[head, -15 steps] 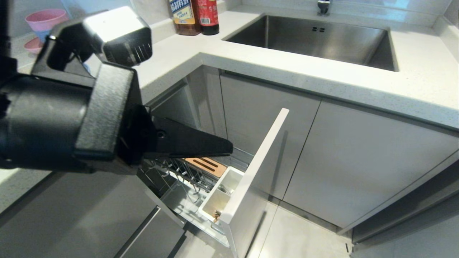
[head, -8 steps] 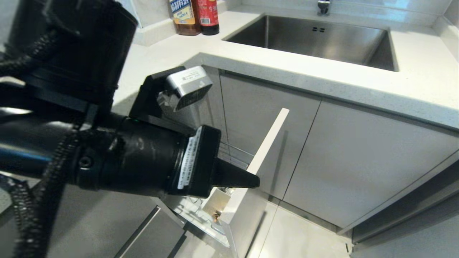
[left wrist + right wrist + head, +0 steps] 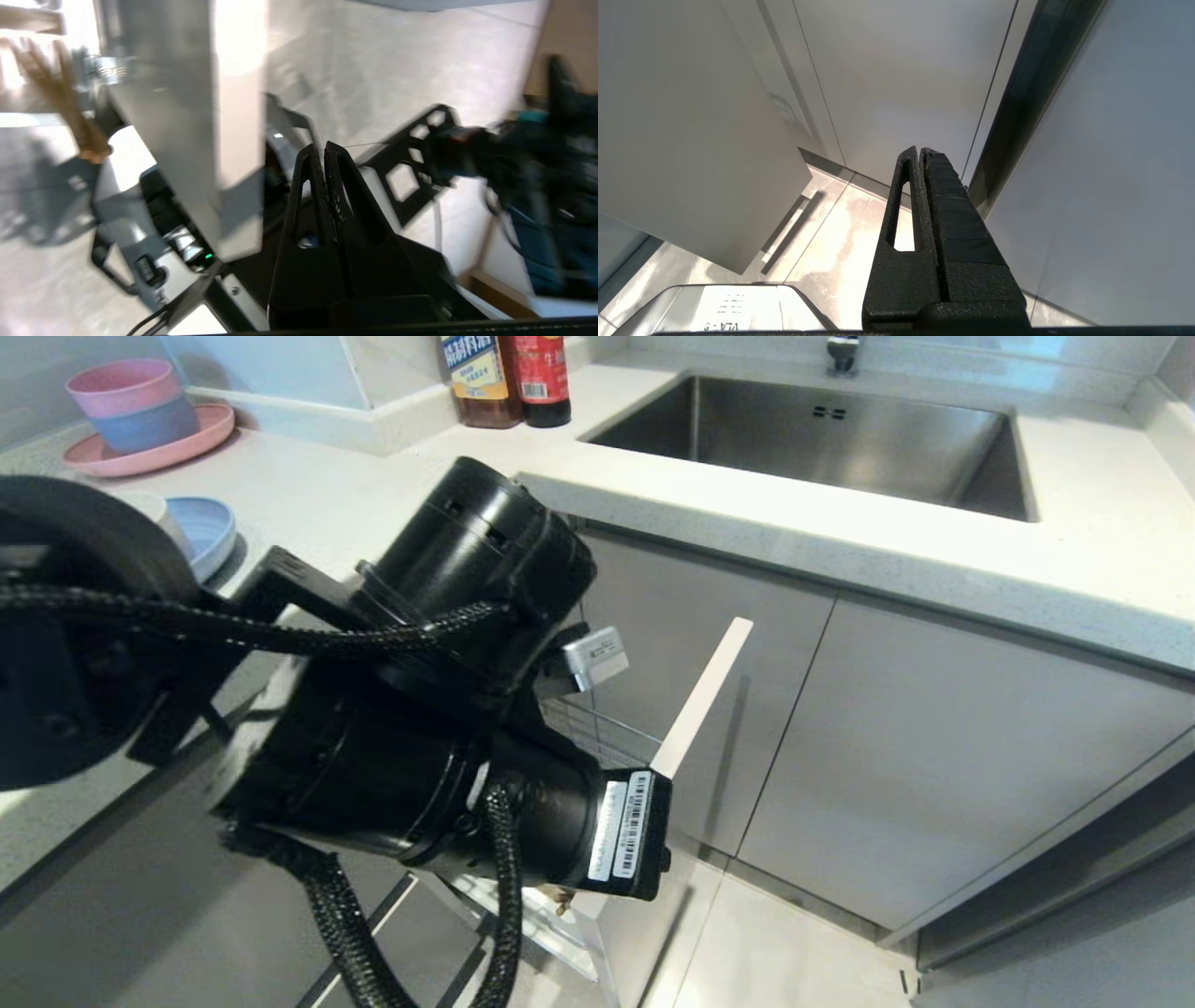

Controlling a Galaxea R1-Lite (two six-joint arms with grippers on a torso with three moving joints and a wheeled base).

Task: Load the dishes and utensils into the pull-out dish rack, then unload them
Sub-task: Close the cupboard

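Note:
The pull-out dish rack stands pulled out, and my left arm covers most of it. Its narrow white door front and a bit of wire basket show. The brown ends of the chopsticks poke up just behind the door front; the left wrist view shows the chopsticks blurred beside the door front. My left gripper is shut and empty, pointing down at the floor on the outer side of the door. A pale blue plate and a cream bowl sit on the counter. My right gripper hangs shut.
A pink plate with stacked pink and blue bowls stands at the counter's far left. Two bottles stand beside the steel sink. Grey cabinet fronts run under the counter. My own base lies below the left gripper.
My left arm has swung forward and down. The shut gripper that pointed sideways over the rack now points down past the door front, and the dishes on the counter have come into view.

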